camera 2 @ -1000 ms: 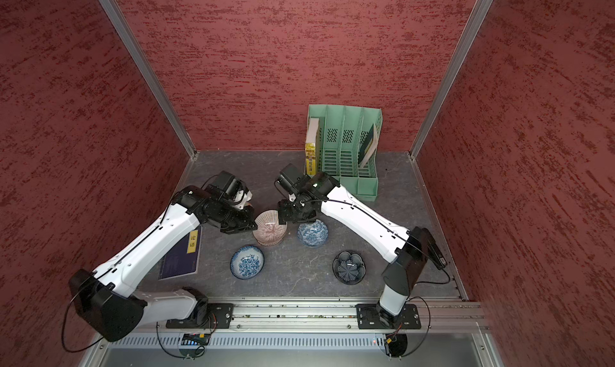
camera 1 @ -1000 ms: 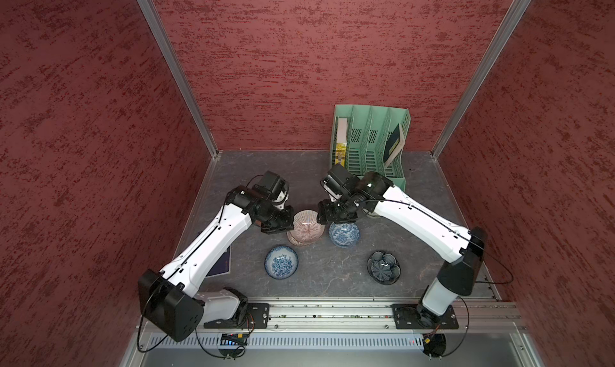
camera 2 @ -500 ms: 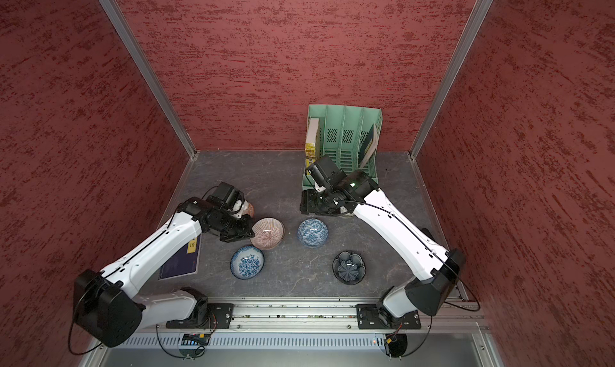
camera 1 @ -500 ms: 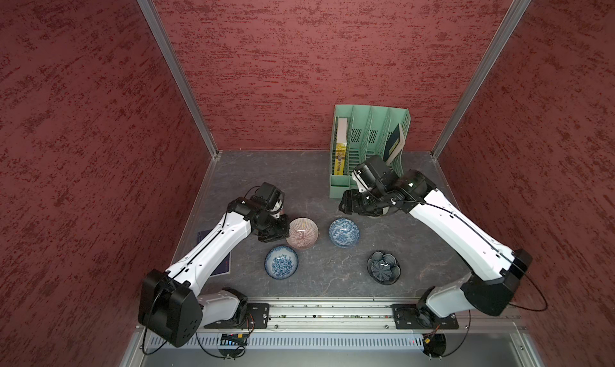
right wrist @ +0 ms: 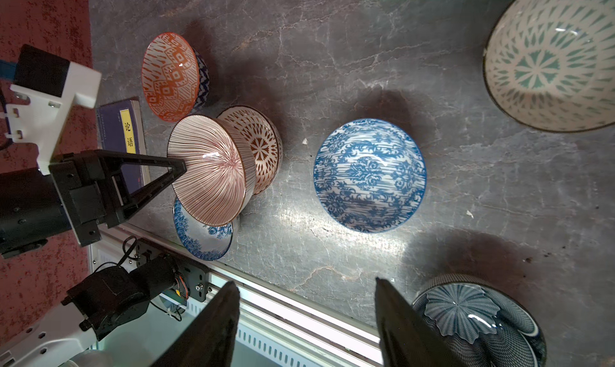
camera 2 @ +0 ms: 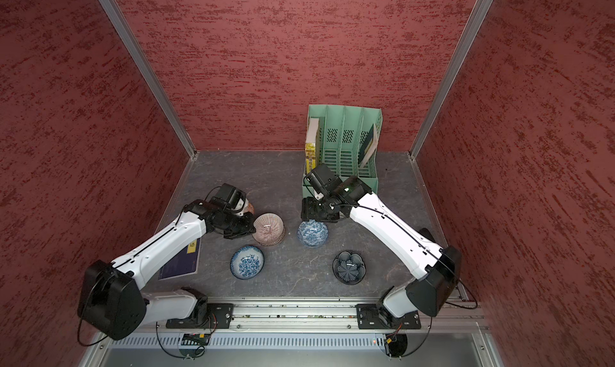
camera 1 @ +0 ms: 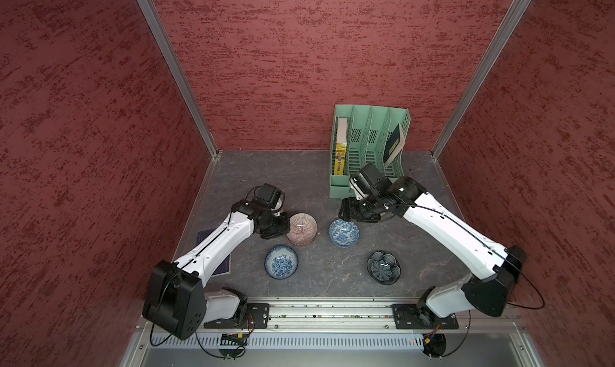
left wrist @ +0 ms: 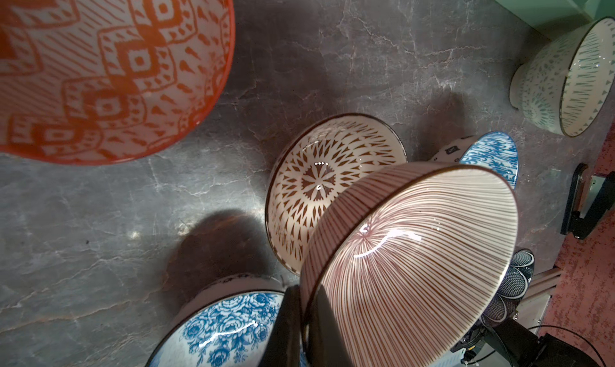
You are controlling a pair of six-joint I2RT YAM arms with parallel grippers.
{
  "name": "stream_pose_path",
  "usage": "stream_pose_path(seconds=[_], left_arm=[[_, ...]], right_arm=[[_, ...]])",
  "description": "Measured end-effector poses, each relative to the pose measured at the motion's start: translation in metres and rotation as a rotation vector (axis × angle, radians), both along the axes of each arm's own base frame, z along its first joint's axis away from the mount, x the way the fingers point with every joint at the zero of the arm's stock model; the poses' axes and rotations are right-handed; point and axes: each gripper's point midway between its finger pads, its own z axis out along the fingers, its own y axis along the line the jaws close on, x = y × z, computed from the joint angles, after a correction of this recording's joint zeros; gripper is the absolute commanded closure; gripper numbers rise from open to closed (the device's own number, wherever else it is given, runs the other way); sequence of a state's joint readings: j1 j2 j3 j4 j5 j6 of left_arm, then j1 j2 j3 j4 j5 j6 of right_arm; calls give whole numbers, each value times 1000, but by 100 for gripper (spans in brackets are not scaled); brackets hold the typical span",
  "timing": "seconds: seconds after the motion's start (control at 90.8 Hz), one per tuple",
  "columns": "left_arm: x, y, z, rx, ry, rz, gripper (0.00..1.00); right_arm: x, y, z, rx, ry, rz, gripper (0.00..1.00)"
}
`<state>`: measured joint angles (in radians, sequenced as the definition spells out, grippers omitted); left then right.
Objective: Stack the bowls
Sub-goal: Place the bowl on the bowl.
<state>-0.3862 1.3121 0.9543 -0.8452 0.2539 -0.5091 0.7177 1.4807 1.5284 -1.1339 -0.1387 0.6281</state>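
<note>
My left gripper (left wrist: 304, 315) is shut on the rim of the pinkish striped bowl (camera 1: 302, 228), which tilts over a cream bowl with brown lattice (left wrist: 319, 182); whether the two touch I cannot tell. An orange geometric bowl (right wrist: 169, 75) stands behind my left wrist. A blue-white floral bowl (camera 1: 281, 262) sits near the front. My right gripper (right wrist: 305, 282) hangs open and empty just behind a second blue-white bowl (camera 1: 344, 232). The dark flower-shaped bowl (camera 1: 383, 267) is at the front right. A cream bowl with green lattice (right wrist: 549, 59) sits by the rack, hidden under my right arm in both top views.
The mint-green file rack (camera 1: 366, 142) with books stands at the back right, close behind my right wrist. A purple book (camera 2: 181, 262) lies flat under my left arm. A metal rail (camera 1: 332, 312) runs along the front edge. Red walls close in three sides.
My right gripper has moved a little to the right, jaws open. My left gripper has kept the striped bowl and lowered it.
</note>
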Motion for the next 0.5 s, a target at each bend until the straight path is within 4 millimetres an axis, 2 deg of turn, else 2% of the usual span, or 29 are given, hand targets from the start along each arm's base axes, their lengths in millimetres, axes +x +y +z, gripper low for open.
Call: stream_pose_path(seconds=[0.286,0.496], left_arm=[[8,2,-24,27,51,13,100],[15,1,-28,33,40,17,100]], right_arm=[[-4,-3,7,27,-23,2,33],[-7,-4,-1,20,-8,1,33]])
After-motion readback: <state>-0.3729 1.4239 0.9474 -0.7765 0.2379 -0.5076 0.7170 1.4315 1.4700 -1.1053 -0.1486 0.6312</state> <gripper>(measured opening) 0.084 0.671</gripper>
